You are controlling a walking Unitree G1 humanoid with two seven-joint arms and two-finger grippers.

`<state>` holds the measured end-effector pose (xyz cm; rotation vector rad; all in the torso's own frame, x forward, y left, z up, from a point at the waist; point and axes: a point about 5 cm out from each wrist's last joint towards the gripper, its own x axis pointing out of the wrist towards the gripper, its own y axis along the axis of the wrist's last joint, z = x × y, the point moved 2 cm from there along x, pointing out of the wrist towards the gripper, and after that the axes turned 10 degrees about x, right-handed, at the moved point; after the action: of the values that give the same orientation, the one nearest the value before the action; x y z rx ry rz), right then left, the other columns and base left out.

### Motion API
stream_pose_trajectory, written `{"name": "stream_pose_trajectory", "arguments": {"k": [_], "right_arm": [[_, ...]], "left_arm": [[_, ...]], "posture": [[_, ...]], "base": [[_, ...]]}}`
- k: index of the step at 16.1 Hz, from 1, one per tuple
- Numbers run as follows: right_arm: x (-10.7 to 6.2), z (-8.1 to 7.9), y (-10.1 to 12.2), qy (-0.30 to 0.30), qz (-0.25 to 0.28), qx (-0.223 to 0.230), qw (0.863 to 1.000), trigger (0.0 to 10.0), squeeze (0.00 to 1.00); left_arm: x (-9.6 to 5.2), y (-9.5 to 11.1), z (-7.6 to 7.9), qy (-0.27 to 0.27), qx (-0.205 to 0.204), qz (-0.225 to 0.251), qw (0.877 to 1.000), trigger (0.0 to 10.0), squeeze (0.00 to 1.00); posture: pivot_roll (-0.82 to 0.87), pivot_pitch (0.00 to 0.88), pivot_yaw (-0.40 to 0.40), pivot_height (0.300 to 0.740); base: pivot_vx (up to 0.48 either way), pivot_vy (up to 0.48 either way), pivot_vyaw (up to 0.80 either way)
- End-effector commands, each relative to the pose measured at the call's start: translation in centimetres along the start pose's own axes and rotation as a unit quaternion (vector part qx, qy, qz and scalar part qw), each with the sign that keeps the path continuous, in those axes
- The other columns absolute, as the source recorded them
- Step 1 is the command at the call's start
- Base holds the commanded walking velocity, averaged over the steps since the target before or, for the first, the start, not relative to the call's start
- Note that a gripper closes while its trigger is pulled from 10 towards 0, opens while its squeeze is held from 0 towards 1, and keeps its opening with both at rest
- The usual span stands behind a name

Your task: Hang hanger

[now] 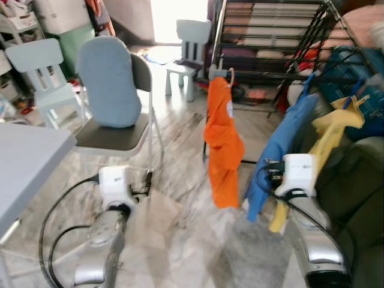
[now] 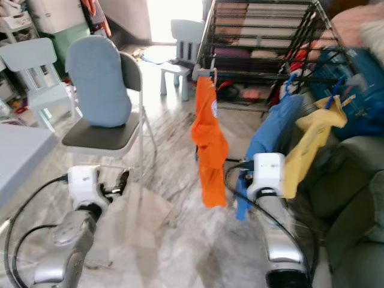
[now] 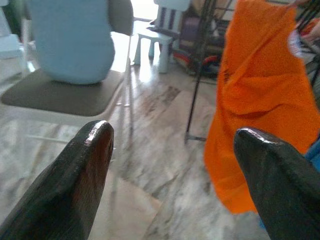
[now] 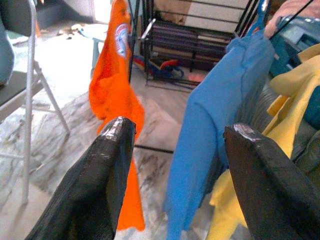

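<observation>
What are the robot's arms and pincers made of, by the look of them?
Both arms are shiny silver metal tubes, each ending in a white boxy wrist block with black cables looping out. The left gripper and right gripper each have two long, glossy black fingers with rounded tips.

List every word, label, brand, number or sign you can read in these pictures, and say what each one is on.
No text can be read.
Orange shirt: a round white and blue badge on the chest, too blurred to read.
Blue shirt and yellow shirt, hanging on the black drying rack: no print visible.
</observation>
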<state>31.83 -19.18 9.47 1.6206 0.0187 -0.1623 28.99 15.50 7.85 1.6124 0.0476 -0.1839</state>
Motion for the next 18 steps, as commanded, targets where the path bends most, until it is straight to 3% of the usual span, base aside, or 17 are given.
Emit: {"name": "stream_pose_trajectory", "arguments": {"k": [1,3,4,6,8,12,18], "right_arm": [[0.2,0.7,0.1,-0.016,-0.008,-0.004,1.000,10.0,0.00],[0.2,0.7,0.2,-0.019,-0.003,-0.017,1.000,10.0,0.00],[0.2,0.4,0.1,-0.013,0.000,0.019,1.000,10.0,0.00],[0.2,0.7,-0.1,-0.028,-0.007,0.007,1.000,10.0,0.00],[0.0,0.7,-0.2,-0.022,-0.009,0.005,1.000,10.0,0.00],[-0.2,0.8,-0.3,-0.018,-0.011,0.010,1.000,10.0,0.00],[0.4,1.4,0.5,-0.028,0.002,0.003,1.000,10.0,0.00]], "left_arm": [[0.1,0.1,0.3,-0.004,0.001,0.005,1.000,10.0,0.00],[0.2,0.1,0.4,-0.005,0.001,0.005,1.000,10.0,0.00],[0.3,0.1,0.6,-0.007,0.001,0.006,1.000,10.0,0.00],[0.3,0.8,1.0,-0.020,0.006,0.029,0.999,10.0,0.00],[0.1,0.9,1.2,-0.024,-0.011,0.035,0.999,10.0,0.00],[-0.2,0.5,1.4,-0.032,-0.001,0.034,0.999,10.0,0.00],[-0.1,0.5,2.5,-0.062,-0.007,0.041,0.997,10.0,0.00]], "posture": [[-0.11,0.000,0.080,0.740],[-0.11,0.000,0.080,0.740],[-0.11,0.000,0.081,0.740],[-0.11,0.000,0.080,0.740],[-0.12,0.000,0.079,0.740],[-0.12,0.000,0.080,0.740],[-0.14,0.000,0.093,0.740]], "base": [[0.000,0.390,0.00],[0.000,0.390,0.00],[0.000,0.337,0.00],[0.000,0.000,0.00],[0.000,0.000,0.00],[0.000,0.000,0.00],[0.046,0.000,-0.76]]}}
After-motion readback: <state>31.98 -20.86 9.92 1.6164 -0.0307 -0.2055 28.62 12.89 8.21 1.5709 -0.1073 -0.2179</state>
